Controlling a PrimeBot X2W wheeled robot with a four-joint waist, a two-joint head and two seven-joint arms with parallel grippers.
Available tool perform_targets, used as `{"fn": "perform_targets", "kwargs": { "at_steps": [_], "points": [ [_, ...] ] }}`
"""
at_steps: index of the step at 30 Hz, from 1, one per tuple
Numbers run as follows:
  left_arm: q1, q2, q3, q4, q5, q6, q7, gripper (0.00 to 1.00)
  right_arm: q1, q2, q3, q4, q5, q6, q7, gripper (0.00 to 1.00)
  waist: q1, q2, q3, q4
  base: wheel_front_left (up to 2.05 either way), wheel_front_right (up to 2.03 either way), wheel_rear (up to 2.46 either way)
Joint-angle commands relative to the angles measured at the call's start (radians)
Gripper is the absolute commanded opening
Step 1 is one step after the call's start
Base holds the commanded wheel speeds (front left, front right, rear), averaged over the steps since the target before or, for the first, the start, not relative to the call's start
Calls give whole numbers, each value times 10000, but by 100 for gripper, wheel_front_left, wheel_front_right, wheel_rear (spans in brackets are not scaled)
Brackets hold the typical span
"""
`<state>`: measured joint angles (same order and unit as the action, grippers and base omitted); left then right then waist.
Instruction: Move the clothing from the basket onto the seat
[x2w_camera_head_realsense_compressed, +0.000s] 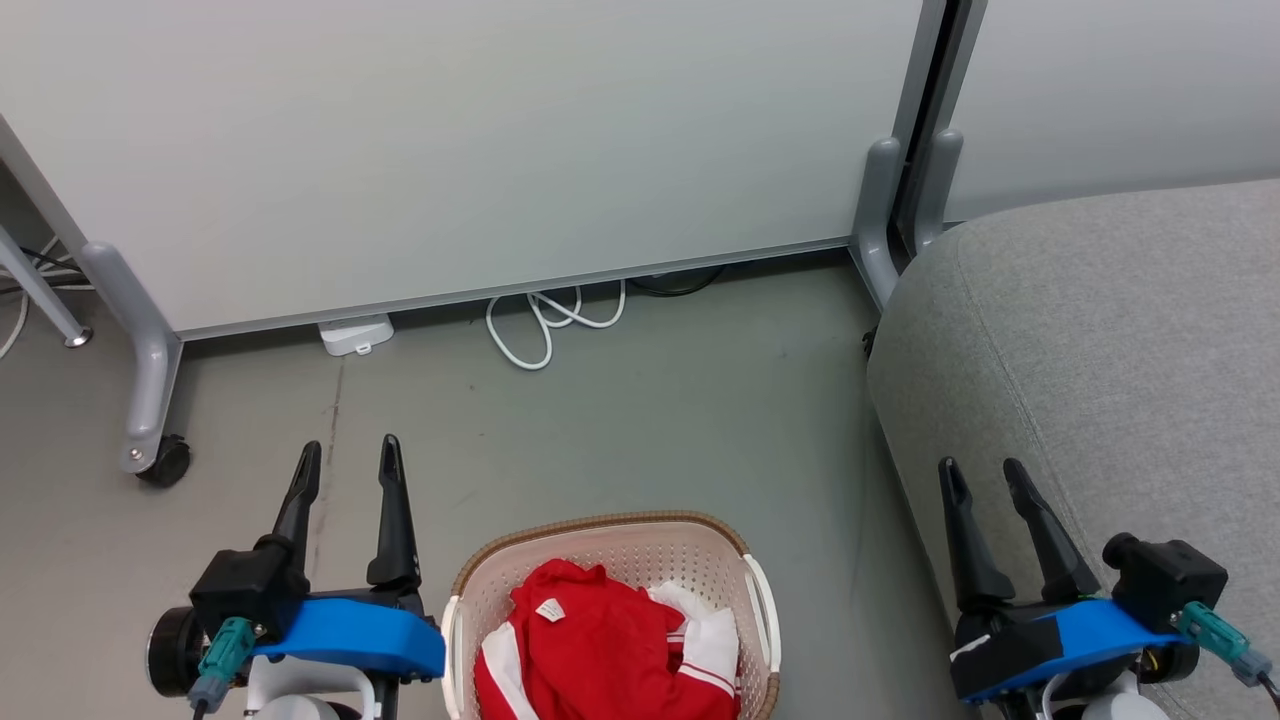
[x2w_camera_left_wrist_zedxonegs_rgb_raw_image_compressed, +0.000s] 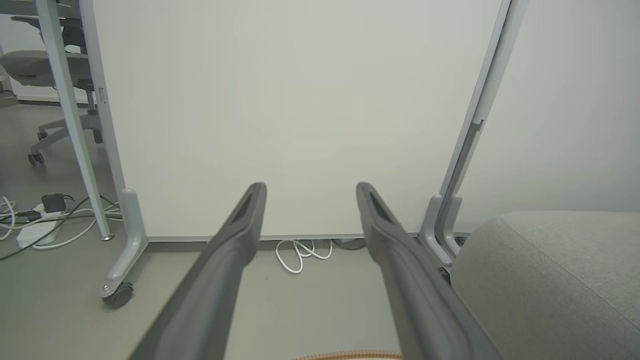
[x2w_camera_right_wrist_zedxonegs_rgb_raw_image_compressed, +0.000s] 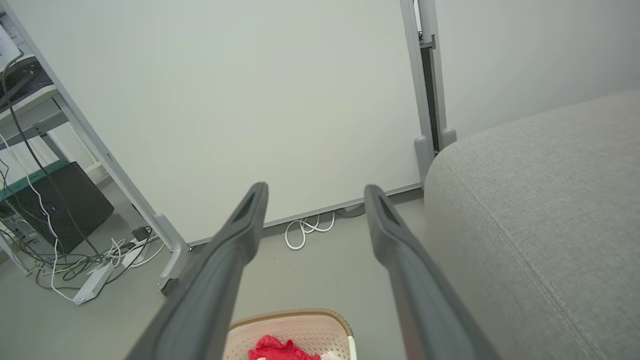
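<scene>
The clothing (x2w_camera_head_realsense_compressed: 590, 640) lies in a heap inside the basket (x2w_camera_head_realsense_compressed: 600, 533). It is bright red with white stripes, and a small white label (x2w_camera_head_realsense_compressed: 548, 610) sits on top. None of it is on the seat (x2w_camera_head_realsense_compressed: 1130, 350) yet, so we think the job has not begun.

We think the clothes are soft and light. They will bend and hang down when we lift them. They will not break, but a sleeve could catch on the brown rim, or a loose piece could slip out and fall. A good place to pinch looks like the high red bump near the label, where the cloth bunches up. There we can grab a thick fold and not just one thin layer.

The basket stands on the grey floor (x2w_camera_head_realsense_compressed: 650, 420), close in front of us and between our two arms. The big grey seat is to our right, near the basket but not touching it.

Our left gripper (x2w_camera_head_realsense_compressed: 350, 447) hangs just left of the basket. Its fingers are spread apart and hold nothing. Our right gripper (x2w_camera_head_realsense_compressed: 980, 467) is by the front edge of the seat. Its fingers are apart too, with nothing between them.

A white cable (x2w_camera_head_realsense_compressed: 545, 320) lies by the wall panel (x2w_camera_head_realsense_compressed: 450, 150) behind.
</scene>
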<state>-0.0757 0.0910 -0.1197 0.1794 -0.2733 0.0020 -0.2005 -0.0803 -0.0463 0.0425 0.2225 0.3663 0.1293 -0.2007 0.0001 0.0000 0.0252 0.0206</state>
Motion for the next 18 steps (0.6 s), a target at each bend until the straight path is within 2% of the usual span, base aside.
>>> {"fn": "perform_targets", "kwargs": {
  "at_steps": [1, 18],
  "points": [
    [-162, 60, -52, -97, 189, 63, -80, 100, -197, -58, 35, -92, -163, 19, -78, 100, -1, 0, 1, 2, 0, 0, 0],
    [-91, -142, 71, 39, 1318, -282, -425, 100, -150, -61, 223, -98, -1471, 21, -418, 100, -1, 0, 20, 54, 0, 0, 0]
  ]
}}
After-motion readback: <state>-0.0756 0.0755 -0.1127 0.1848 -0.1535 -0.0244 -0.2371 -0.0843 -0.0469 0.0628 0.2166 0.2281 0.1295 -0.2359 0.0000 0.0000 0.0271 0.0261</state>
